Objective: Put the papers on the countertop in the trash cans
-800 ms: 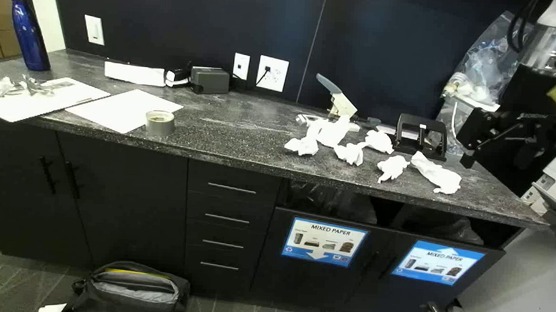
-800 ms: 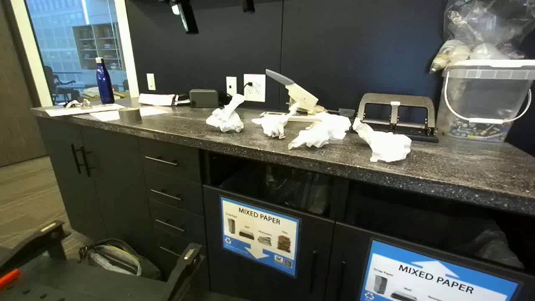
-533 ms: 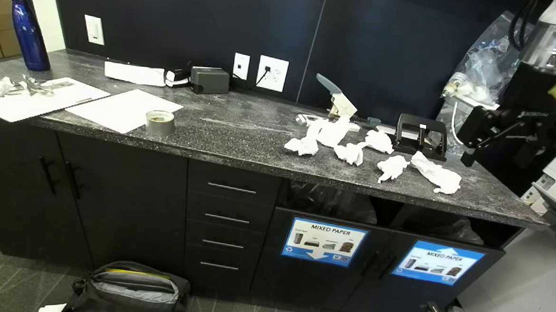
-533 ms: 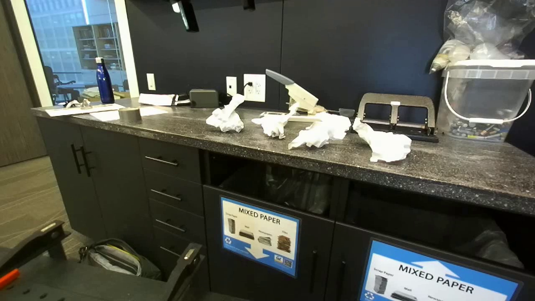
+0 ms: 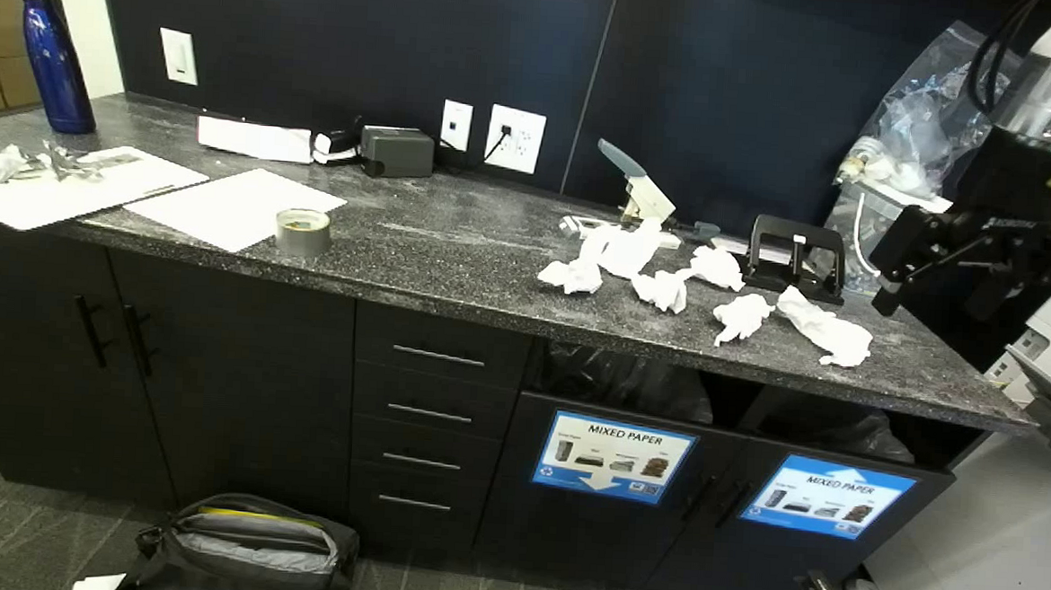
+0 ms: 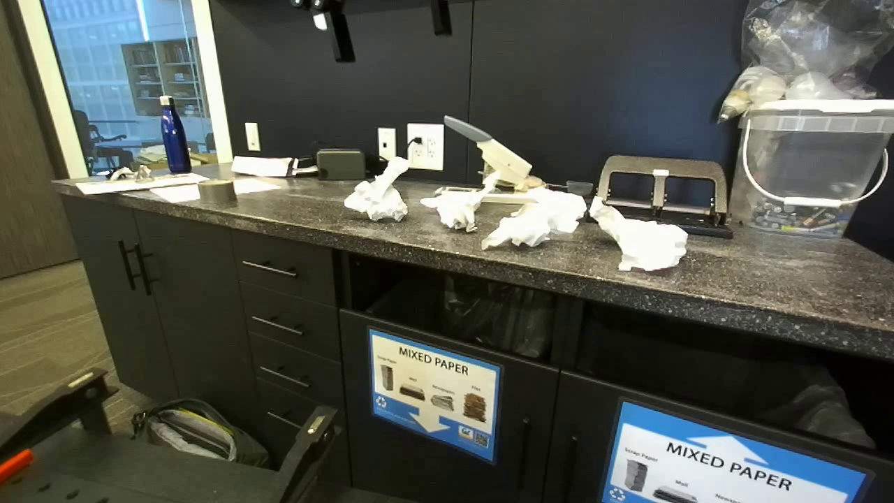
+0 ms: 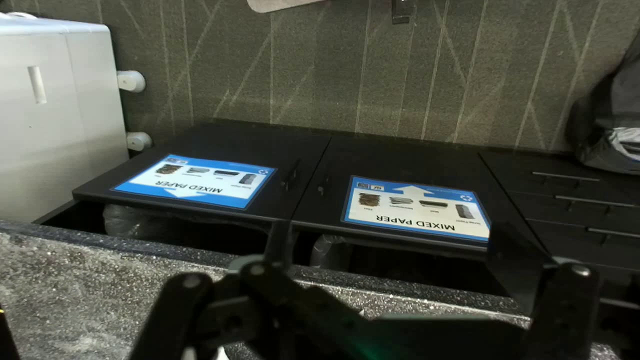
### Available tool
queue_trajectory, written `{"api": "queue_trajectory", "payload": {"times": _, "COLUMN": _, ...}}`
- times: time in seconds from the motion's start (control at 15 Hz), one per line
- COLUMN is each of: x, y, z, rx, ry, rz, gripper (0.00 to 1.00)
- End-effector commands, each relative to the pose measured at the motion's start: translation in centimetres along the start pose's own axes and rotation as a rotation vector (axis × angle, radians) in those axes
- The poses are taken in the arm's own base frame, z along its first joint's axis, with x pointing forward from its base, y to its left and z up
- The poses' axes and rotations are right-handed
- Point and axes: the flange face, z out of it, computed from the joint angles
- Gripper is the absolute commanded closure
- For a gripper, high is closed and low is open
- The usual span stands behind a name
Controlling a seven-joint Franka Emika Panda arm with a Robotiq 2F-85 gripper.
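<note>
The hand (image 6: 392, 45) is hovering with its fingers (image 6: 341, 38) standing apart, higher than the speckled worktop (image 5: 455, 260), where several crumpled white papers (image 5: 661, 290) are lying near the hole punch (image 6: 658, 188), above the trash cans (image 5: 610, 475).

In an exterior view, paper wads (image 5: 744, 315) are white, trash cans (image 5: 599, 528) black with blue-and-white labels (image 5: 614, 458), the countertop (image 5: 456, 255) speckled grey-black, the upper-left bottle (image 5: 56, 65) blue.
</note>
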Motion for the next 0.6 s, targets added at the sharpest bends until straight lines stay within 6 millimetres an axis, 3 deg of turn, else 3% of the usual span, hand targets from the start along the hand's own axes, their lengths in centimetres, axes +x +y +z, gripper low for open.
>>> {"api": "queue_trajectory", "payload": {"times": 0.0, "x": 3.7, "y": 4.6, "z": 1.0, "rx": 0.031, "ry": 0.032, "rz": -0.068, "gripper": 0.0}}
{"api": "queue_trajectory", "payload": {"times": 0.33, "x": 9.6, "y": 11.7, "z": 3.5, "rx": 0.057, "ry": 0.018, "rz": -0.213, "gripper": 0.0}}
{"api": "queue_trajectory", "payload": {"times": 0.53, "x": 13.2, "y": 14.8, "z": 4.6, "rx": 0.033, "ry": -0.003, "rz": -0.29, "gripper": 0.0}}
